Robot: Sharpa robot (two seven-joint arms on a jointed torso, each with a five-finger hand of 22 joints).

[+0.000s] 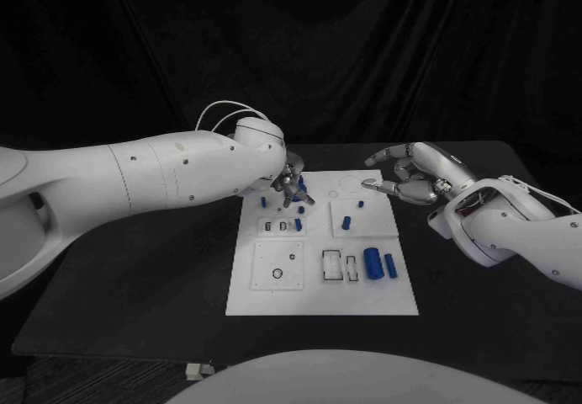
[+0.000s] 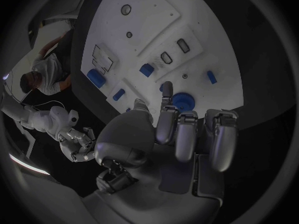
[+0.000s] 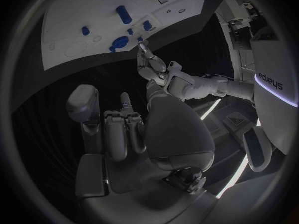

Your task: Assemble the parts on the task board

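Note:
The white task board [image 1: 277, 296] lies mid-table. My left hand [image 1: 291, 182] hangs over its far left corner, fingers pointing down with their tips just beside a round blue part [image 2: 183, 101] that lies on the board [image 2: 149, 15]. Nothing sits between those fingers. A small blue peg [image 1: 299, 203] stands right by them. My right hand [image 1: 410, 175] hovers off the board's far right corner, fingers loosely curled and holding nothing. The right wrist view looks past my right hand [image 3: 118, 127] at my left hand [image 3: 151, 60] next to the round blue part [image 3: 118, 44].
Two blue cylinders [image 1: 373, 263] lie side by side at the board's right, beside rectangular slots [image 1: 331, 263]. Blue pegs [image 1: 346, 223] stand in the far right panel and another [image 1: 298, 225] near the middle. Black table [image 1: 145, 278] surrounds the board.

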